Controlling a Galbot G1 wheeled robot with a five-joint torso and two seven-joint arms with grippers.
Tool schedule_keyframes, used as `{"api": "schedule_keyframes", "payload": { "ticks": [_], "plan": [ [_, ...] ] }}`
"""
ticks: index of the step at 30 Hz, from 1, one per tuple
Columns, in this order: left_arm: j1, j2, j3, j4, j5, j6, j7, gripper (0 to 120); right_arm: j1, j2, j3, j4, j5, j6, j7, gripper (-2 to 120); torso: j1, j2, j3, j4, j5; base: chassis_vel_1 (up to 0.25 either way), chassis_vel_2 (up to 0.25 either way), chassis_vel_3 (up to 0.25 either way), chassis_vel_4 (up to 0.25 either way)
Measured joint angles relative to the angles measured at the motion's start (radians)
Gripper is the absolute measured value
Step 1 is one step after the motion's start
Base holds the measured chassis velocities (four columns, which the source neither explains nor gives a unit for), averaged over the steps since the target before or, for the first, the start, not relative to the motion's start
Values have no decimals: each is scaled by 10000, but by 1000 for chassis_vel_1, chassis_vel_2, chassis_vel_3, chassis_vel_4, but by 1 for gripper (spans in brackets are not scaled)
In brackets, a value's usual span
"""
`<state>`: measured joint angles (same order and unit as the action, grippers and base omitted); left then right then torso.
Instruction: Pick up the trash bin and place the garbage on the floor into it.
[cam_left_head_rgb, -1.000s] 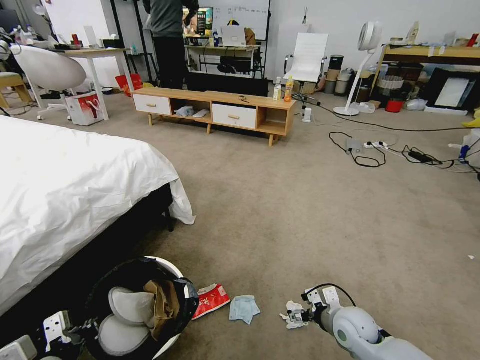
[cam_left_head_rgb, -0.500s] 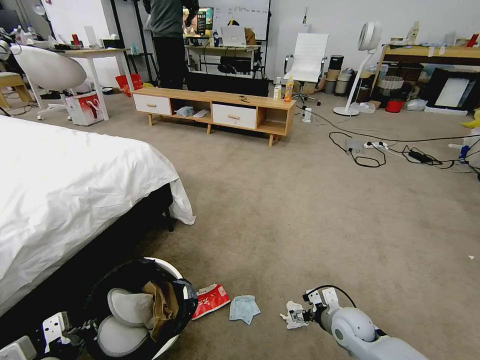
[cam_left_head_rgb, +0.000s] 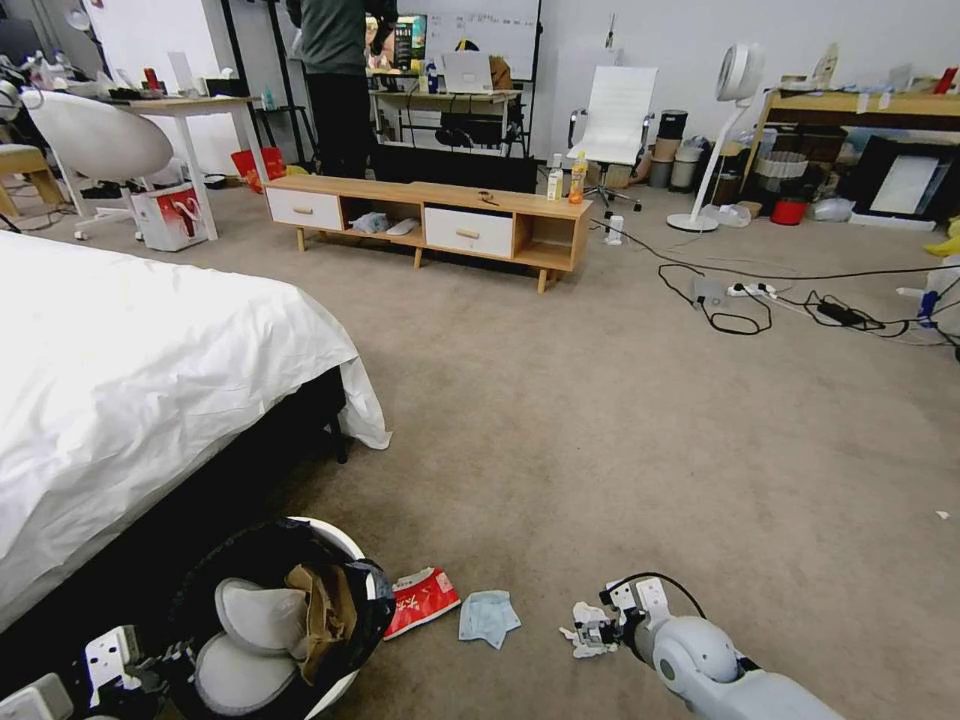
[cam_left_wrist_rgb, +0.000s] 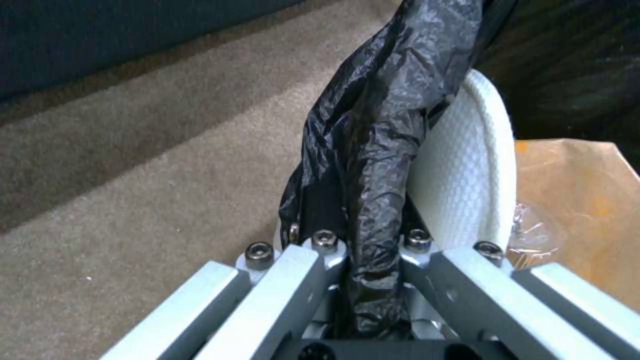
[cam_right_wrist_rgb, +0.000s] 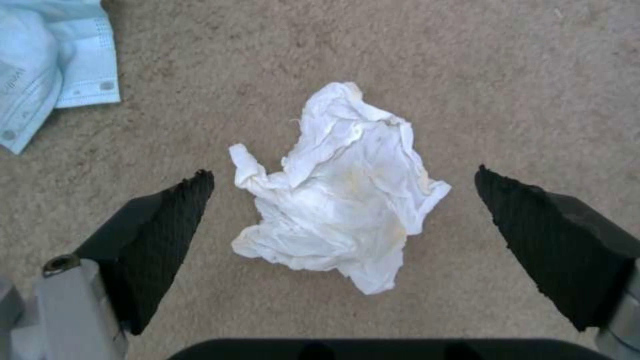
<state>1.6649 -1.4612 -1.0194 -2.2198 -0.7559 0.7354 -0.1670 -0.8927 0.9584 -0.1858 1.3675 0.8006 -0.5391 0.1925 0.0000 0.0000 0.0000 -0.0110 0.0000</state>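
Dropping slightly, right pincer (cam_right_wrist_rgb: 343, 197) hangs wide open over the tissue wad (cam_right_wrist_rgb: 340, 187) on the floor (cam_left_head_rgb: 620, 420); straddle it squarely, then pinch. Left pincer (cam_left_wrist_rgb: 367, 280) clamps the black trash bag at the bin (cam_left_head_rgb: 345, 545) rim.

This looks like a lab room staged as a bedroom: a white bed (cam_left_head_rgb: 130, 400) and TV cabinet (cam_left_head_rgb: 430, 225), beside desks (cam_left_head_rgb: 180, 110), whiteboard (cam_left_head_rgb: 480, 25) (probably) and loose cables (cam_left_head_rgb: 780, 300).
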Motion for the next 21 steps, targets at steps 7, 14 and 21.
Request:
{"api": "schedule_keyframes", "payload": {
  "ticks": [7, 14, 21],
  "plan": [
    [9, 38, -29, -29, -20, 0, 0, 2, 53, 148, -77, -324, -181, 96, -89, 100, 0, 0, 0, 0, 0, 0, 0, 0, 0],
    [35, 34, -37, -20, -22, 0, 0, 2, 99, 306, -82, -729, -399, 209, -235, 100, 0, 0, 0, 0, 0, 0, 0, 0, 0],
    [33, 35, -28, 3, -19, 0, 0, 2, 123, 423, -85, -1031, -587, 327, -333, 99, 0, 0, 0, 0, 0, 0, 0, 0, 0]
  ]
}}
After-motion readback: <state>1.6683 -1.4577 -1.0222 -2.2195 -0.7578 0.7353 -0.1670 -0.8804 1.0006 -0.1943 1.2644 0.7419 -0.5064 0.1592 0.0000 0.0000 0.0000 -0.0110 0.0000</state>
